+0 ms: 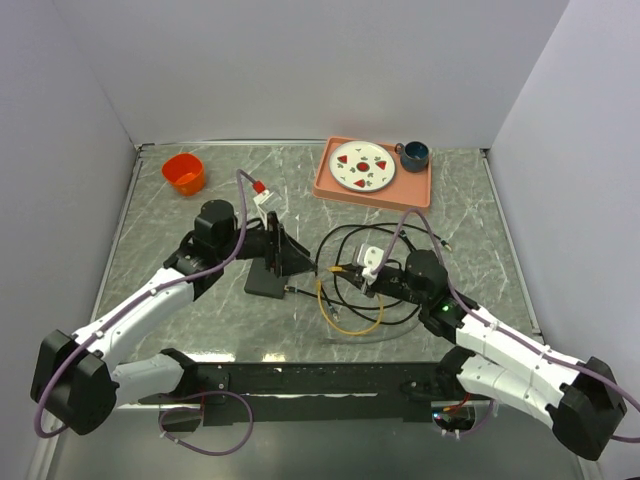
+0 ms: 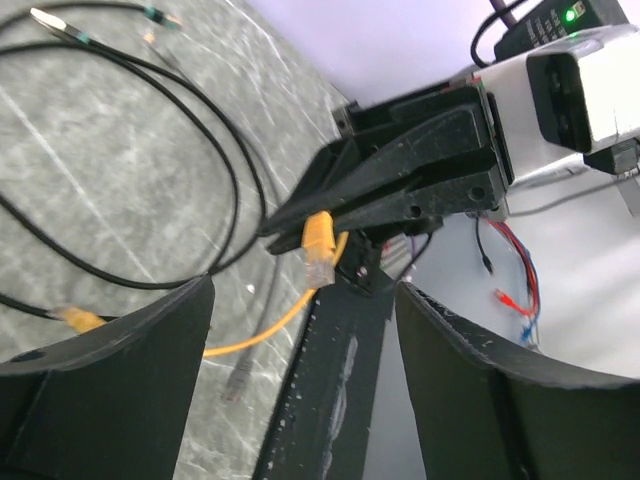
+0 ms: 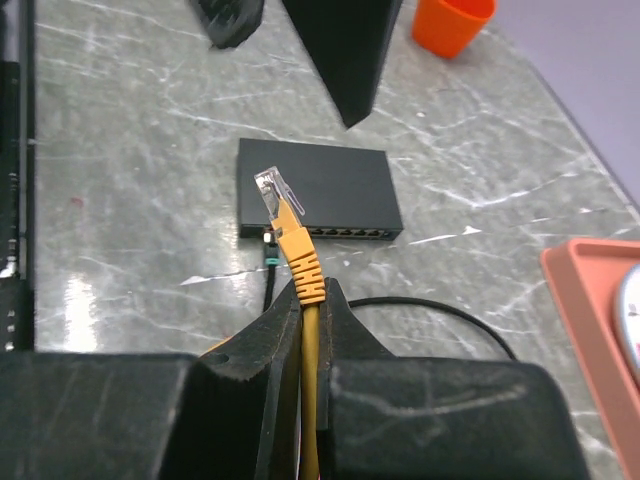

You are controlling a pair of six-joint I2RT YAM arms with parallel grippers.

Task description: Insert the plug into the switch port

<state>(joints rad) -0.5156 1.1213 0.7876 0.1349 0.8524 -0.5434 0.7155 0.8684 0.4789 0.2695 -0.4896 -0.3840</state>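
Observation:
The switch (image 3: 315, 185) is a flat black box lying on the marble table, also in the top view (image 1: 266, 282). Its row of ports (image 3: 345, 232) faces my right gripper, and a black cable with a green boot (image 3: 267, 252) sits at the left end of the row. My right gripper (image 3: 308, 295) is shut on the yellow cable just behind the plug (image 3: 285, 215), which points at my left gripper from a short distance away. My left gripper (image 1: 298, 258) hangs open high above the table, facing the plug, holding nothing. In the left wrist view the yellow plug (image 2: 318, 245) sticks out of the right gripper's fingers (image 2: 400, 180).
The yellow cable (image 1: 350, 318) loops on the table among black cables (image 1: 345, 240). An orange cup (image 1: 184, 173) stands at the back left. A salmon-pink tray (image 1: 420, 185) with a plate (image 1: 363, 166) and a blue mug (image 1: 414, 154) is at the back right. A black rail (image 1: 330, 377) runs along the near edge.

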